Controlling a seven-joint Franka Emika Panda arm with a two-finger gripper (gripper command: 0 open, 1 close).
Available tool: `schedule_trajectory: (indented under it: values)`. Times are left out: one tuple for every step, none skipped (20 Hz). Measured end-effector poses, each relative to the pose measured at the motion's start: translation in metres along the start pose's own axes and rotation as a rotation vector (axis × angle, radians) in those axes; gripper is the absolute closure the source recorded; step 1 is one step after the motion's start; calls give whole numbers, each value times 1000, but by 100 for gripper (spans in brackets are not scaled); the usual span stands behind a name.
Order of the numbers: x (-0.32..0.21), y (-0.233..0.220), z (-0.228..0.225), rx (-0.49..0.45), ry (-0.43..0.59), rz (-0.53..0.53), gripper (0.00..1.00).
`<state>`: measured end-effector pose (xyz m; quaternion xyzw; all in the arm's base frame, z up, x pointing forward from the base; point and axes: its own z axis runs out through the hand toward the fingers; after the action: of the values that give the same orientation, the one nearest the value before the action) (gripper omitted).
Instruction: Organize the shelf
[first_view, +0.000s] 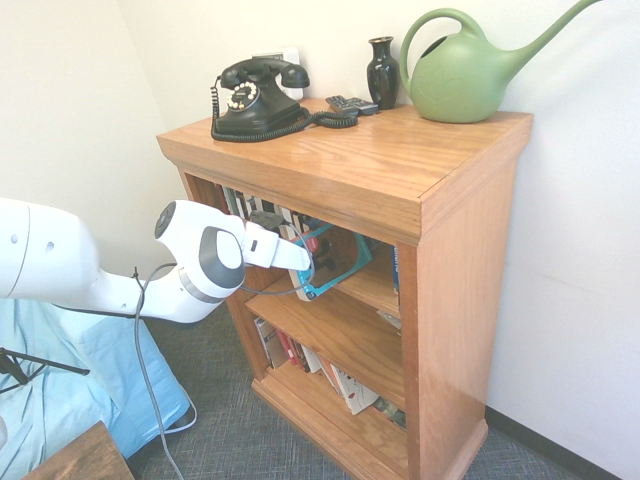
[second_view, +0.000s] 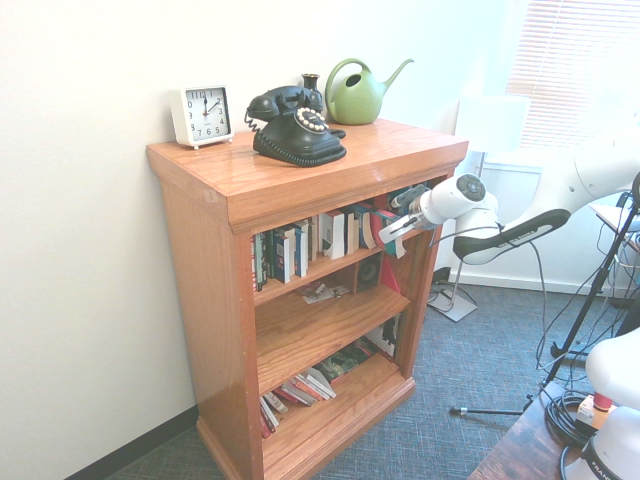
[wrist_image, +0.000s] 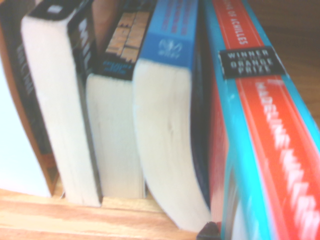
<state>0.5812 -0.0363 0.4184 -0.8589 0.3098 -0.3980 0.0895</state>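
Observation:
The shelf (first_view: 400, 170) is a honey oak bookcase, and its wide top (second_view: 300, 165) shows in both exterior views. On the top inner level, a teal and red book (first_view: 345, 262) leans at the open end of a row of upright books (second_view: 300, 245). My gripper (first_view: 303, 262) is at this book's front edge, at the end of the row (second_view: 388, 228). Whether it still grips the book is not visible. Close up in the wrist view are the teal and red spine (wrist_image: 260, 125) and the pale page edges of the neighbouring books (wrist_image: 115, 125).
On the shelf top stand a black dial telephone (first_view: 255, 98), a remote (first_view: 352, 103), a dark vase (first_view: 382, 72), a green watering can (first_view: 460, 75) and a white clock (second_view: 203, 113). Books lie slumped on the bottom level (first_view: 320, 365). A dark table corner (first_view: 85, 455) is at the lower left.

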Motion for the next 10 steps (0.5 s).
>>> schedule_trajectory:
  values:
    - [-1, -1, 0, 1, -1, -1, 0]
    - [-2, -2, 0, 3, -2, -2, 0]
    - [-3, -3, -1, 7, -5, -3, 0]
    - [-6, -4, -2, 14, -9, -3, 0]
    - [-9, -5, -4, 30, -17, 13, 0]
    - [-10, -3, -8, 53, -22, 26, 0]
    - [-14, 0, -12, 60, -21, 21, 0]
    - [-23, 2, -17, 58, -25, 15, 0]
    - [-31, 4, -20, 58, -30, 17, 0]
    - [-37, 7, -25, 62, -32, 30, 0]
